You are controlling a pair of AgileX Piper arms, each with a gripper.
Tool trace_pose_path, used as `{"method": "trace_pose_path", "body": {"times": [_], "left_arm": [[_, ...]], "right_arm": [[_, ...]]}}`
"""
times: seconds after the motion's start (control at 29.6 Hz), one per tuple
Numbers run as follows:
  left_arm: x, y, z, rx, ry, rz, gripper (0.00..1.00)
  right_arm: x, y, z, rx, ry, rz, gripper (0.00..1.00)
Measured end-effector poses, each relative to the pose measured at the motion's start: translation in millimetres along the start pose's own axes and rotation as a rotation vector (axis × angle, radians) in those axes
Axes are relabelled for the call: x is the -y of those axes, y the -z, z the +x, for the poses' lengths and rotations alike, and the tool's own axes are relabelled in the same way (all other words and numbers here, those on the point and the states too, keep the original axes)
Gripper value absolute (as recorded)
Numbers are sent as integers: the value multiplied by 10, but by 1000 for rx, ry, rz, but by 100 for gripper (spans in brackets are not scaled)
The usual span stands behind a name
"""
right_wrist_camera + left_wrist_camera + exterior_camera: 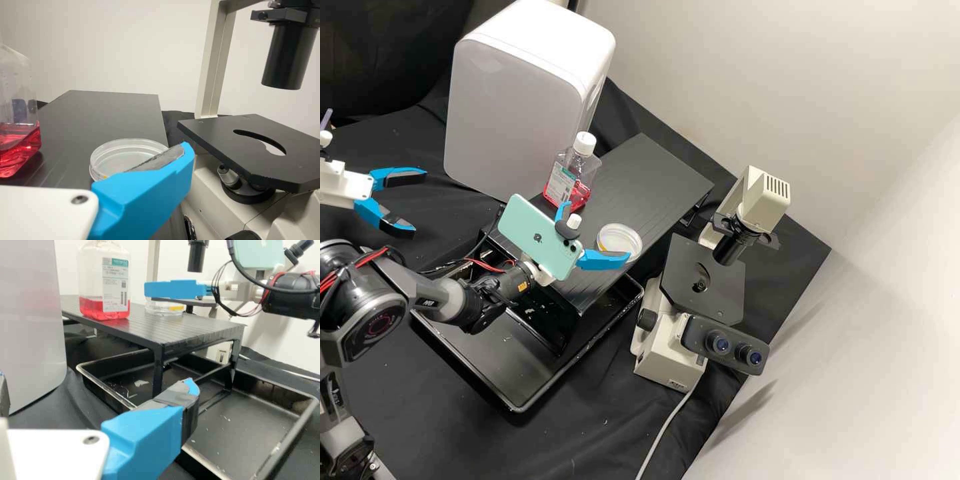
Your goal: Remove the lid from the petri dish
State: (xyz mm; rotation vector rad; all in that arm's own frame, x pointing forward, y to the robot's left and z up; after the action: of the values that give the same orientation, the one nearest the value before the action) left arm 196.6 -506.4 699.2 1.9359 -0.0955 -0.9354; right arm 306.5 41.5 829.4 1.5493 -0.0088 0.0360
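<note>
there's the dark grey jointed arm (433, 293), red and black wires (487, 265) at its wrist; white-bodied right gripper (599, 231), silver screw (79, 199) in its plate, bright blue fingers (145, 195), grey pads (155, 161).

The label (116, 281) on the bottle (95, 307) cannot be read

The left arm (343, 187) and the outstretched right arm (447, 293), well apart, both have jaws spread wide.

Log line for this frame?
stage: pre-grasp | right pincer: open beside petri dish | lid: on dish | left pincer: open, away from platform
</note>
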Motion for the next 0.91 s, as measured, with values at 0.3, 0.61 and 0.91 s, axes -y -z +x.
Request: {"method": "trace_pose_path", "body": {"times": [0.3,0.61,0.91], "left_arm": [[32,20,89,-20,5,-18,100],[96,12,153,-114,-9,40,100],[294,-71,298,-132,48,102,100]], "right_arm": [[0,0,0,0,0,0,100],[0,0,0,0,0,0,100],[0,0,0,0,0,0,100]]}}
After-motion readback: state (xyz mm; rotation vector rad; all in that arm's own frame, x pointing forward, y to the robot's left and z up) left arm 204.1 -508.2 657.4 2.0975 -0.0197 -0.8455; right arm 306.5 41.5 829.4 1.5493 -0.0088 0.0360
